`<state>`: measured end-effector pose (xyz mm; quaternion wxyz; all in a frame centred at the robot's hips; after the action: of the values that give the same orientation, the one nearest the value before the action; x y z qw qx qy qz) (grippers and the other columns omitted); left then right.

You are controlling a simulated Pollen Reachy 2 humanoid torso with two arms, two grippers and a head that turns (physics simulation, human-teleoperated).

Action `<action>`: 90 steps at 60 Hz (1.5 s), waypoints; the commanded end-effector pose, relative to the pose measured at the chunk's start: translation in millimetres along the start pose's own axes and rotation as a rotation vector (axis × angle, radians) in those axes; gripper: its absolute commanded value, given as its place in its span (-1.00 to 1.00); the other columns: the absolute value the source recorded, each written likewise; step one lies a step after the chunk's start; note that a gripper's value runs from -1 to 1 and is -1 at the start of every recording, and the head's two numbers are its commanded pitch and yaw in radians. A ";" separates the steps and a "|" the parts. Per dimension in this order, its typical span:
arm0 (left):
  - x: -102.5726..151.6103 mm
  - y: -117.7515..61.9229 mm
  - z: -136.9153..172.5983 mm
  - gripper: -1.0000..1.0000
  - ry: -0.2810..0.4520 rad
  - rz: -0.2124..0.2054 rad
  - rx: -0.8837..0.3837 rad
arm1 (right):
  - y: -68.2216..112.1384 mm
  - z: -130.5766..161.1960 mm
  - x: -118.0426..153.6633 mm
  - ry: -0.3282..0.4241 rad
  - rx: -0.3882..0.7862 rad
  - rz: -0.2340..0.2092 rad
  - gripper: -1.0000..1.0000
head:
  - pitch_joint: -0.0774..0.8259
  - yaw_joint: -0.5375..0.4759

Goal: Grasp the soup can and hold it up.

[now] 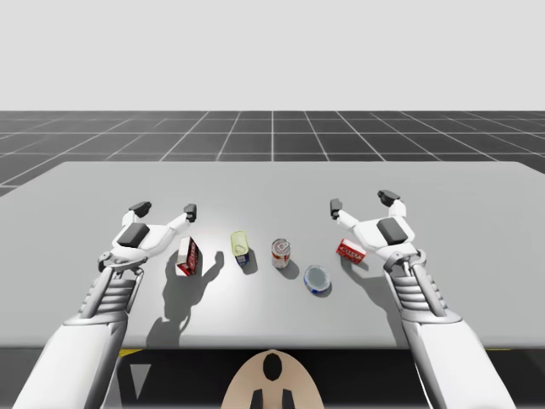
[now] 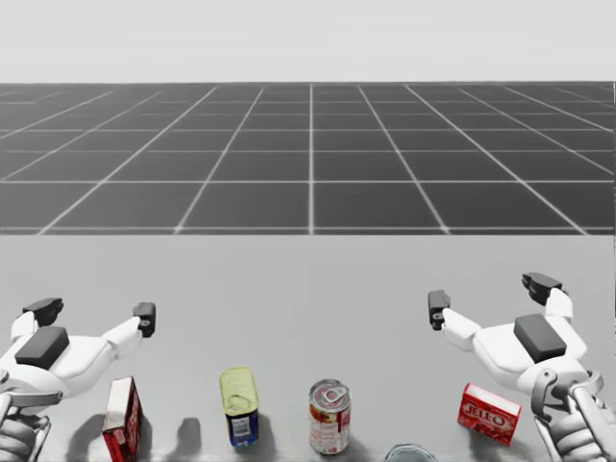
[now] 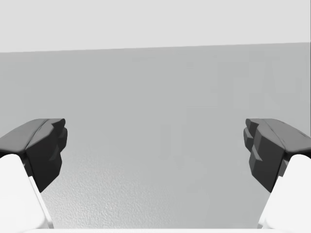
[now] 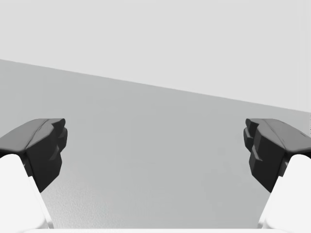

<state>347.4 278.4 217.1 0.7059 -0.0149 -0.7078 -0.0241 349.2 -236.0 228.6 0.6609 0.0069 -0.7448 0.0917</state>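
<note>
Approach not yet begun. Both pairs of jaws wide open, empty, above the desk (image 1: pixel 85 187). Soup can (image 1: pixel 281 253) upright near-centre, between the arms. Next: bring right jaws down around it.

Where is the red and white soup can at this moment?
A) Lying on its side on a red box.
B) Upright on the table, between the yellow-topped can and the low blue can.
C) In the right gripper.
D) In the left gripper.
B: the soup can stands upright on the table between the yellow-topped can and the low blue can; the left gripper and right gripper are open, holding nothing.
</note>
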 end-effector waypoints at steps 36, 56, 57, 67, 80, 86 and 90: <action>1.5 1.2 -0.2 -1.00 -0.008 0.019 -0.022 | 4.8 2.9 3.9 -0.009 0.042 -0.005 -1.00 | 0.66 0.01; 1.2 -0.1 0.4 -1.00 -0.013 0.020 -0.026 | 31.3 40.0 31.8 0.065 0.320 -0.237 -1.00 | 0.64 0.00; 1.2 -0.3 0.4 -1.00 -0.013 0.020 -0.026 | 32.7 40.9 31.9 0.061 0.325 -0.240 -1.00 | 0.64 0.00; 0.0 -1.0 -0.3 -1.00 -0.010 0.017 -0.027 | 51.9 56.4 24.2 0.111 0.424 -0.272 -1.00 | 0.63 -0.01; -1.2 -1.9 -0.7 -1.00 -0.009 0.014 -0.028 | 78.6 61.3 -8.7 0.156 0.502 -0.287 -1.00 | 0.63 -0.02; -1.3 -2.0 -0.6 -1.00 -0.009 0.013 -0.029 | 89.6 60.9 -21.2 0.179 0.524 -0.290 -1.00 | 0.63 -0.01; -1.4 -2.2 -0.6 -1.00 -0.009 0.012 -0.030 | 97.6 59.6 -27.9 0.193 0.537 -0.284 -1.00 | 0.63 -0.01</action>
<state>347.8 276.5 215.9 0.7024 -0.0300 -0.7105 -0.0292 283.5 -176.1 202.5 0.7054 0.2440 -0.6362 0.1953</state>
